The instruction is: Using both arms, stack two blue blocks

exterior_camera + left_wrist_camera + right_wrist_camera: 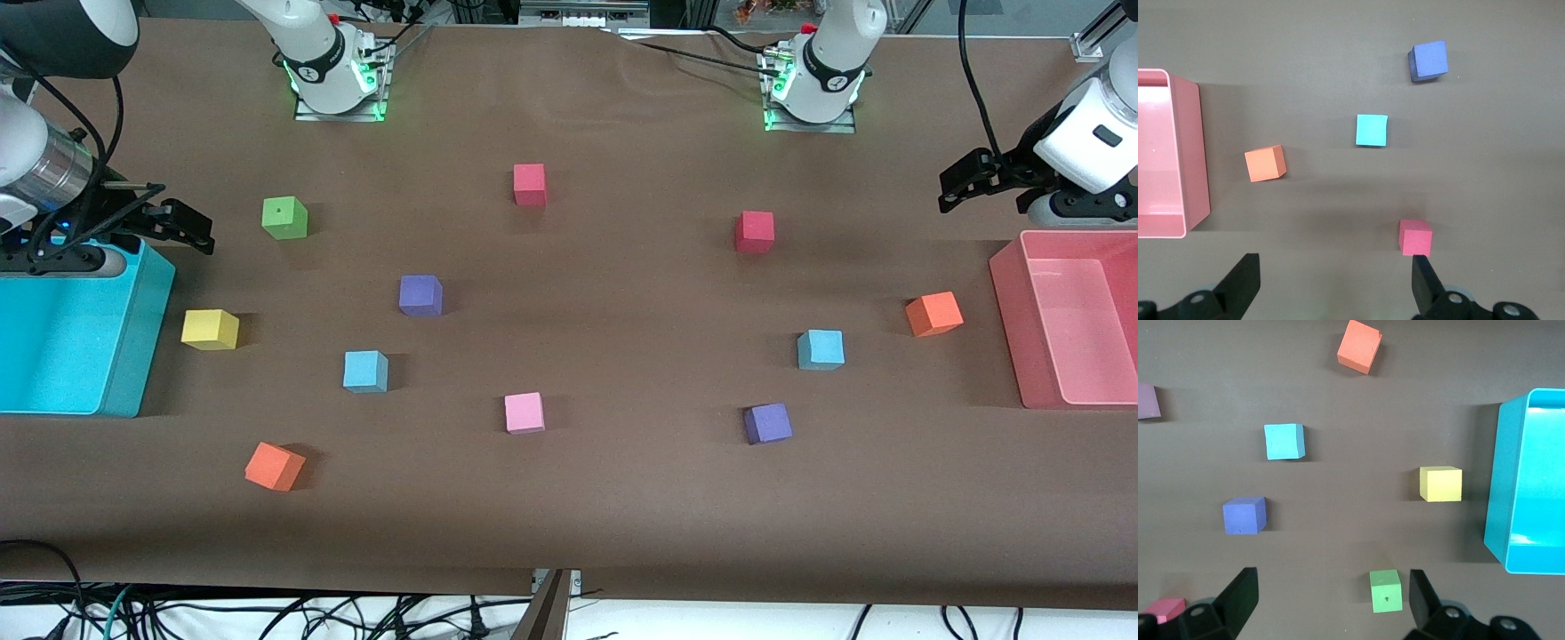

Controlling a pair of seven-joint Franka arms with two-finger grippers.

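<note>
**Both claws parked at desk ends, no block picked yet**

At the desk (569, 524) ends, both arms wait up high. Left claw (965, 188) hangs over the desk just beside the pink bin (1009, 329), fingers spread wide, empty; the left wrist view confirms it (1335, 283). Right claw (182, 227) hangs at the edge of the turquoise bin (133, 356), also wide and empty (1331, 600).

Blue blocks sit well apart, both flat on the desk:
- one (365, 371) toward the right arm's end, between the yellow block (210, 329) and the pink block (524, 412), nearer the front camera than a purple block (420, 295). Seen from the right wrist at (1284, 441).
- the other (821, 349) toward the left arm's end, near an orange block (933, 314), with the second purple block (767, 423) nearer the camera. Seen from the left wrist at (1371, 129).

Step, as I read it: start of task, approach not begun. Nothing stacked.

Next move probably needs each arm to go for its closer blue block: centre over it, square the fingers to the block faces, descend. The purples look similar, so don't grab those. One arm then carries its block across to the other.
</note>
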